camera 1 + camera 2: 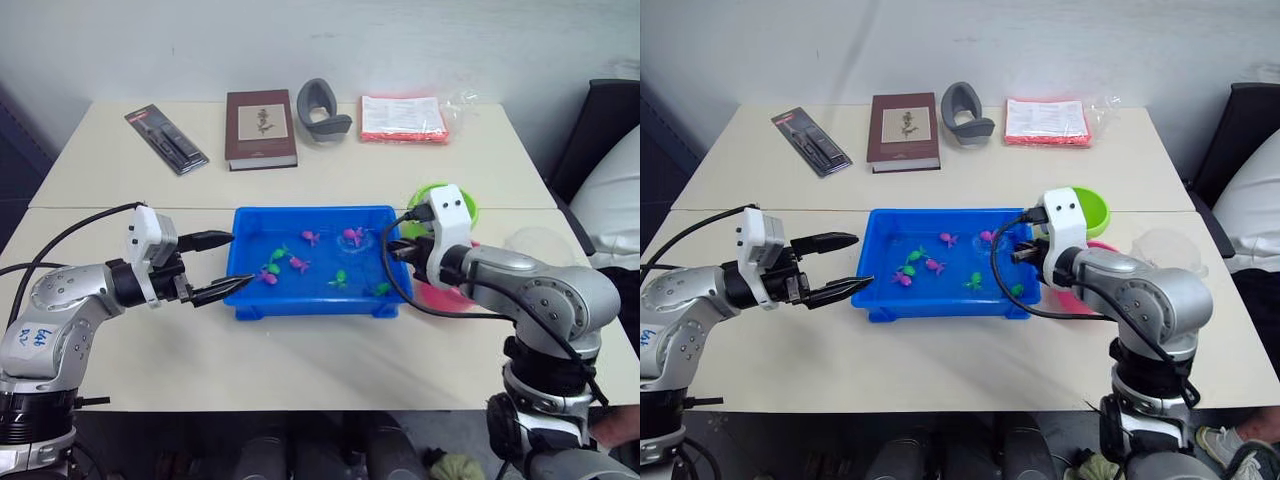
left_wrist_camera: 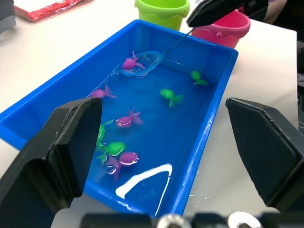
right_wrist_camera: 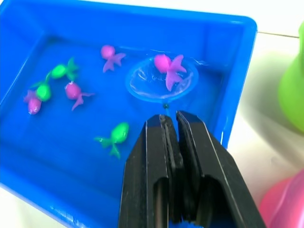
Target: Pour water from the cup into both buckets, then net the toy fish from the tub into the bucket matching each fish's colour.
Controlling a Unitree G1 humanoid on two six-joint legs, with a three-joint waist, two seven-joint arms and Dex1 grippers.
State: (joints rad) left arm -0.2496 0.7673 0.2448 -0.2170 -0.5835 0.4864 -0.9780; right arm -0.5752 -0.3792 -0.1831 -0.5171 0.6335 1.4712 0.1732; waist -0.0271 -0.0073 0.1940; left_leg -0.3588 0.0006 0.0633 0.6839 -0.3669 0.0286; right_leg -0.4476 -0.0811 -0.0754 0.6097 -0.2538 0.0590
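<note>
The blue tub (image 1: pixel 310 212) holds water and several pink and green toy fish (image 2: pixel 124 120). My right gripper (image 3: pixel 170 118) is over the tub's right end, shut on the thin handle of the net (image 3: pixel 137 92). The net's hoop lies in the water with a pink fish (image 3: pixel 167 66) inside it. At the tub's left edge my left gripper (image 1: pixel 222 265) is open and holds nothing. The lime green bucket (image 1: pixel 1095 208) and the pink bucket (image 2: pixel 223 26) stand just right of the tub, partly hidden by my right arm. The clear cup (image 1: pixel 538 243) stands further right.
Along the table's far side lie a black packaged item (image 1: pixel 166 139), a brown book (image 1: pixel 260 128), a grey curved object (image 1: pixel 322 108) and a red-and-white packet (image 1: pixel 402 118). A dark chair with something white on it (image 1: pixel 610 190) stands beyond the table's right edge.
</note>
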